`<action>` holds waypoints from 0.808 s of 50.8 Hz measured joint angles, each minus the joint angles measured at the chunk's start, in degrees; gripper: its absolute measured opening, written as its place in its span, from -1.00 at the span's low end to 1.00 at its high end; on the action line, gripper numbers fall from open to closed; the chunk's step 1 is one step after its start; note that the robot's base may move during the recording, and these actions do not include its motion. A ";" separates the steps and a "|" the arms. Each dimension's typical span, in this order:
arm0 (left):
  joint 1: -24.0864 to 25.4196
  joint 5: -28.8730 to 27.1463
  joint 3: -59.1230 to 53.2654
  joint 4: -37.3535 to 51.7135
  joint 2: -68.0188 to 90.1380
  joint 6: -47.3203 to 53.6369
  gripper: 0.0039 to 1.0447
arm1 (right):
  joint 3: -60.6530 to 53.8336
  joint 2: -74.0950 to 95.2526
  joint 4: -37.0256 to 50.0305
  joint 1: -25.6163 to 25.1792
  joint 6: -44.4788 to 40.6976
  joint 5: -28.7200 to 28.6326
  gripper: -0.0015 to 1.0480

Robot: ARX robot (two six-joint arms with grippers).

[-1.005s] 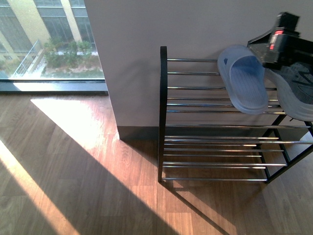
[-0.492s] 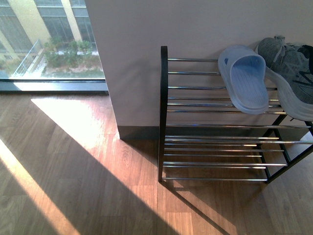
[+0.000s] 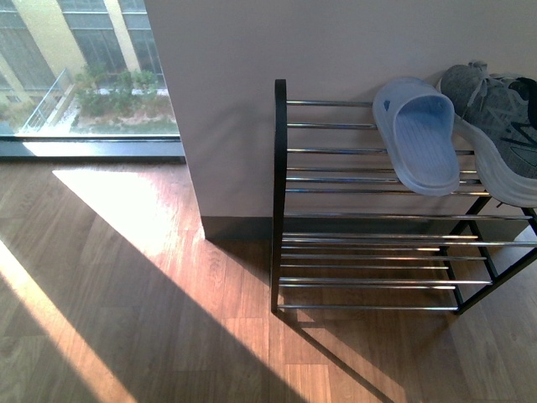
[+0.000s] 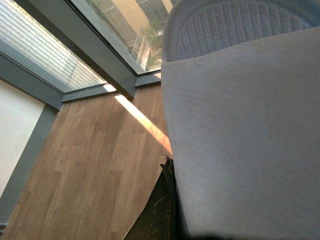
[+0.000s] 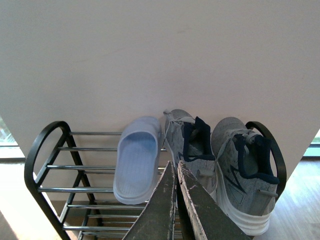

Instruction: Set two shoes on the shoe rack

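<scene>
The shoe rack (image 3: 280, 193) stands against the wall. On its top tier lie two grey sneakers (image 5: 192, 150) and, beside them, one pale blue slide sandal (image 3: 417, 138). The second slide sandal (image 4: 245, 135) is away from the rack, above the floor, apparently grasped by the left end effector (image 4: 170, 200). It should go sole down across the rack's free top rods. The right end effector (image 5: 176, 167) is clenched and empty, and faces the rack's front.

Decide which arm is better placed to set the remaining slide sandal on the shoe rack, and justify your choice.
Left: it appears to carry the slide sandal, lifted off the floor. The right tool is shut and empty, facing the shoe rack.
</scene>
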 joint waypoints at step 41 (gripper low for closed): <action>0.00 0.00 0.00 0.00 0.00 0.00 -0.97 | -0.72 -28.96 -26.25 0.02 -0.02 -0.02 -0.97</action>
